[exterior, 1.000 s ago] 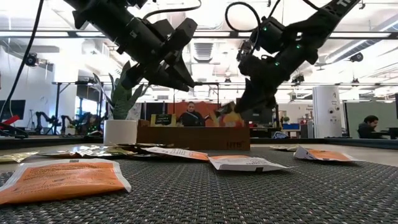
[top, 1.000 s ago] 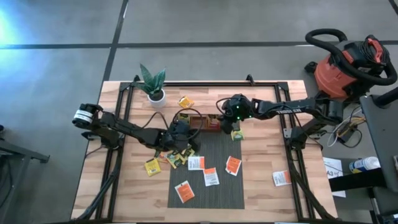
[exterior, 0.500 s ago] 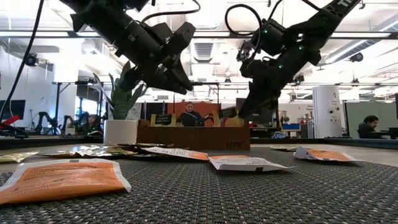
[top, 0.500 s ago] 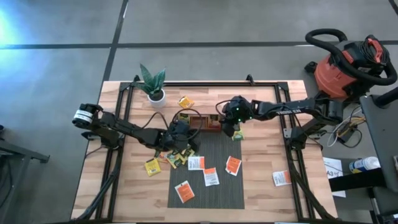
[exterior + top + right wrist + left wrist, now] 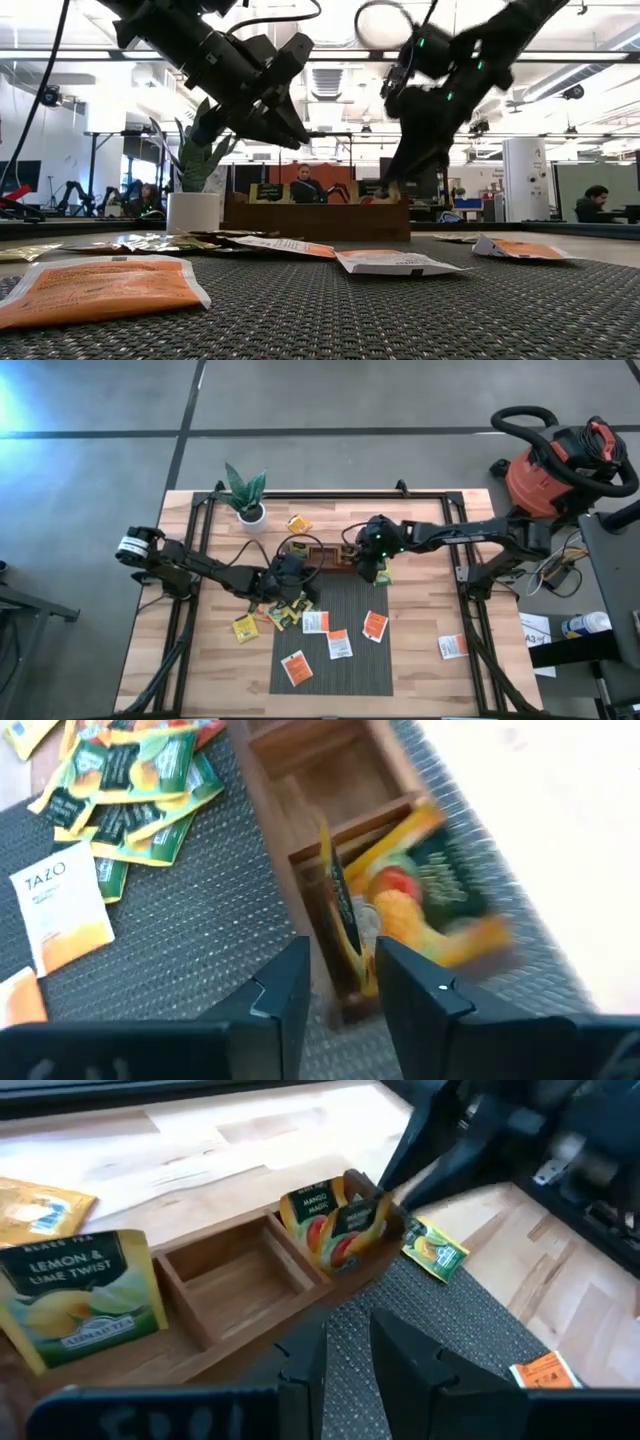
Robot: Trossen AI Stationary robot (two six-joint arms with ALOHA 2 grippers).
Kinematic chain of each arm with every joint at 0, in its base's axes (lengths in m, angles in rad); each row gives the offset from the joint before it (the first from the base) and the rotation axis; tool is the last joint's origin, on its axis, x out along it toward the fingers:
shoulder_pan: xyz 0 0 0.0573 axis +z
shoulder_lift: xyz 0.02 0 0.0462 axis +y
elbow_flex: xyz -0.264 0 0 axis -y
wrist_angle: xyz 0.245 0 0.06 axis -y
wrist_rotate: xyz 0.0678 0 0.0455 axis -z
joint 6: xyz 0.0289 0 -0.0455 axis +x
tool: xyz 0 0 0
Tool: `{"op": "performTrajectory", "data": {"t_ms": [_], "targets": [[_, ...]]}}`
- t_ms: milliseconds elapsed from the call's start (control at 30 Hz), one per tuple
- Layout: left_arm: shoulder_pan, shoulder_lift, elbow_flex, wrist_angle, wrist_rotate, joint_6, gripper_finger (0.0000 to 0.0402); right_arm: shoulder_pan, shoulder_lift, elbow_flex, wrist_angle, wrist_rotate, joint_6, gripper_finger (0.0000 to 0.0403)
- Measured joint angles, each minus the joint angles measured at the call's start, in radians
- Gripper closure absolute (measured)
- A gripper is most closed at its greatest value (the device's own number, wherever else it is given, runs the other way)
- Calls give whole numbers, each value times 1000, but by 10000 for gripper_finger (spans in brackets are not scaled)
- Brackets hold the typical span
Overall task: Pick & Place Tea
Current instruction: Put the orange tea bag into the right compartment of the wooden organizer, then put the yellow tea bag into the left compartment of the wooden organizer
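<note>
A pale yellow-green tea sachet (image 5: 85, 1295) standing in the wooden tray (image 5: 240, 1285) is showing the words "LEMON & LIME TWIST", with smaller print above and below that is too small to read. A yellow sachet (image 5: 322, 1225) standing in the tray's end compartment is displaying "MANGO MAGIC". A white and orange sachet (image 5: 58, 910) lying on the grey mat (image 5: 190, 950) is showing the brand "TAZO". Other printing is not reading clearly.
</note>
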Motion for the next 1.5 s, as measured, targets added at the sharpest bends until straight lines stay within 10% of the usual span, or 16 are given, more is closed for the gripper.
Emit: {"op": "performTrajectory", "data": {"t_ms": [367,667,1133,1300,1500], "targets": [[1,-179,0,-269,-5,43,326,1,-219,-88,-406,170,-10,301],[-9,-280,-60,-583,49,-131,326,90,-285,-226,-196,5,225,312],[-49,-434,-324,-344,445,-183,326,335,-177,-228,-51,-56,363,314],[-74,-384,-369,-66,455,54,326,336,-98,-228,116,-71,440,312],[-108,-191,-262,-194,426,472,326,360,12,-145,180,-76,446,313]]}}
